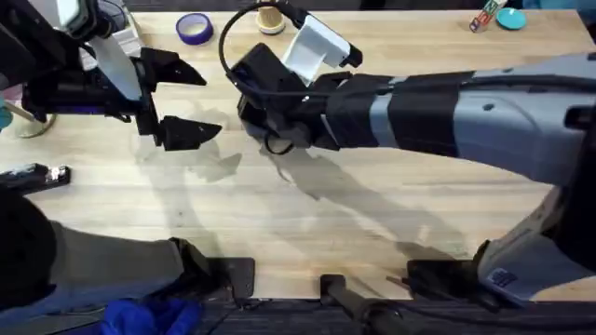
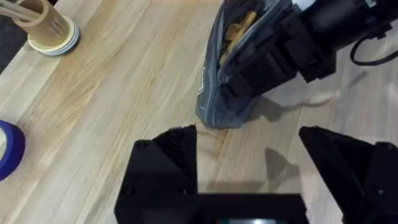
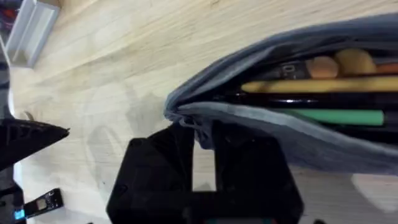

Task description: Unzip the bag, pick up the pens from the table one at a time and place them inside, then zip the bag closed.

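The bag (image 3: 298, 93) lies on the table (image 1: 307, 233) near the far middle, under the right gripper (image 3: 202, 134), whose fingers are still closing at the fabric edge at the pouch's end by the zip. Its mouth gapes along its length, and the yellow pen (image 3: 311, 86) and green pen (image 3: 336, 116) lie inside, parallel to that long axis. The left gripper (image 1: 182, 102) hovers just beside the bag's near end, fingers spread apart, holding nothing.
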Robot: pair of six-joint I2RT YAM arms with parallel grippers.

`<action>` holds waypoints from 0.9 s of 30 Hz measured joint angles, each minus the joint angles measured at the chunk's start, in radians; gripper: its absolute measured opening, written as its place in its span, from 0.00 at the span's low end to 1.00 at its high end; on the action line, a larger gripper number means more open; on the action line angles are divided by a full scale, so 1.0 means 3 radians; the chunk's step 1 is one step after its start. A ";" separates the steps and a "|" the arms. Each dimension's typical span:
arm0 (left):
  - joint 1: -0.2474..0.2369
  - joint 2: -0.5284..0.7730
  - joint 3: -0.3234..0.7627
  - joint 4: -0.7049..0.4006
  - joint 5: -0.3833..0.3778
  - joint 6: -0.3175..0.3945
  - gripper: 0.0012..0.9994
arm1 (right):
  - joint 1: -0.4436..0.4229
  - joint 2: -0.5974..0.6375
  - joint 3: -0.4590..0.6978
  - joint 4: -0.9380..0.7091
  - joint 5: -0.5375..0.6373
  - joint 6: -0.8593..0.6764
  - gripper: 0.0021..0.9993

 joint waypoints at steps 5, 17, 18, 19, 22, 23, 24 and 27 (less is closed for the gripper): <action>0.0000 0.0000 0.0000 0.0000 0.0000 0.0000 0.99 | -0.0010 0.0001 0.0000 0.0004 0.0006 -0.0002 0.05; 0.0000 0.0000 0.0000 0.0000 0.0000 0.0000 0.99 | -0.0018 0.0001 -0.0001 0.0046 -0.0019 -0.0049 0.03; 0.0000 0.0000 0.0000 0.0000 -0.0001 0.0000 0.99 | -0.0018 0.0001 -0.0001 0.0070 -0.0037 -0.0074 0.03; 0.0000 0.0000 0.0000 0.0000 -0.0001 0.0000 0.99 | -0.0020 0.0000 -0.0001 0.0094 -0.0052 -0.0102 0.03; 0.0000 0.0000 0.0000 0.0000 -0.0001 0.0000 0.99 | -0.0022 0.0000 -0.0001 0.0117 -0.0076 -0.0163 0.03; 0.0000 0.0001 0.0000 0.0000 0.0000 0.0000 0.99 | -0.0022 0.0000 -0.0001 0.0118 -0.0080 -0.0181 0.03; 0.0000 0.0000 0.0000 0.0000 -0.0001 0.0000 0.99 | -0.0022 -0.0007 -0.0001 0.0116 -0.0087 -0.0206 0.03; 0.0000 0.0000 0.0000 0.0000 -0.0001 0.0000 0.99 | -0.0022 -0.0072 -0.0001 0.0111 -0.0096 -0.0280 0.03</action>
